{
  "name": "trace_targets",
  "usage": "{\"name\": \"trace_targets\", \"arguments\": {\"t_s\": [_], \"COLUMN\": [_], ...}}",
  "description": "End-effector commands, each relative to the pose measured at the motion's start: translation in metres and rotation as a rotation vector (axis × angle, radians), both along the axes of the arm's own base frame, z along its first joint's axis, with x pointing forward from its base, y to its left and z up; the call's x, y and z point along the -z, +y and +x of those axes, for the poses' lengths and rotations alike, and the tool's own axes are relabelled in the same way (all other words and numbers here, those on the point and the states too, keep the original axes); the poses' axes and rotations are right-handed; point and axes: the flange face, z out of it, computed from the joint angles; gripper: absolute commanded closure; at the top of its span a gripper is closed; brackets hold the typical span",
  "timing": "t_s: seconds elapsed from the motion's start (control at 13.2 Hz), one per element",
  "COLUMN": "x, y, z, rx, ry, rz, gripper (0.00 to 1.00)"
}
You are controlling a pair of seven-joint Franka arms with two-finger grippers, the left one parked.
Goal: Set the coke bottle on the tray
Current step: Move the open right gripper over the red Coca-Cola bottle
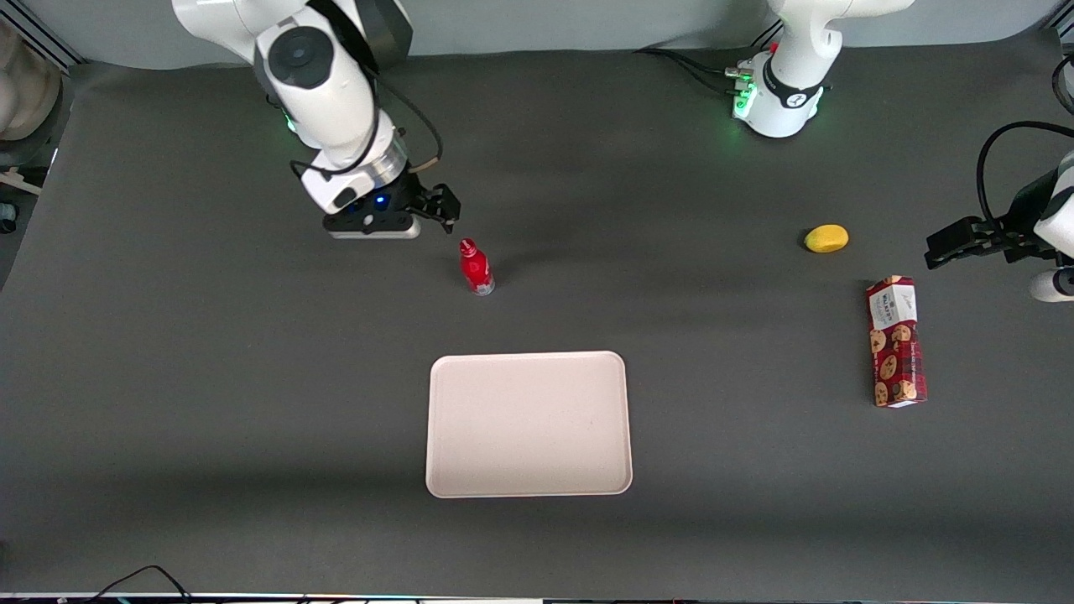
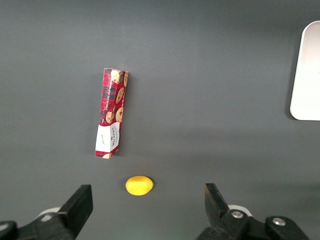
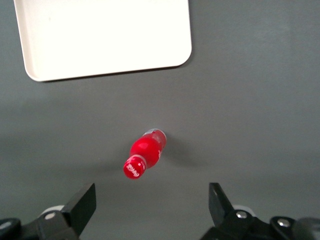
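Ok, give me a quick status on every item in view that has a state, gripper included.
coke bottle: upright on the table, cap on, not gripped, not on the tray.
tray: flat on the table, nothing on it.
gripper: open, holding nothing, high above the coke bottle.
cookie box: lying flat toward the parked arm's end.
lemon: resting on the table near the cookie box.
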Motion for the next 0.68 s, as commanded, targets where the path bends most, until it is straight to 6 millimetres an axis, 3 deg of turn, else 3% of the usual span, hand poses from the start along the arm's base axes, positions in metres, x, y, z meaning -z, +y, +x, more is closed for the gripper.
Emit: {"name": "trace_targets", "arguments": {"t_s": [0.0,0.15,0.3,0.6], "x": [0.028,0.060,0.082,0.098], "y": [0.021,0.023,0.023,0.026], "z": [-0.028,-0.040,-0.037,-0.026], "rx": [-0.001,-0.052,-0.080,-0.064], "ry": [-0.017,-0.047,-0.039,-0.054], "rz": [0.009,-0.039,-0.043,0.022], "gripper": [0.00,0.00,0.00,0.00]}}
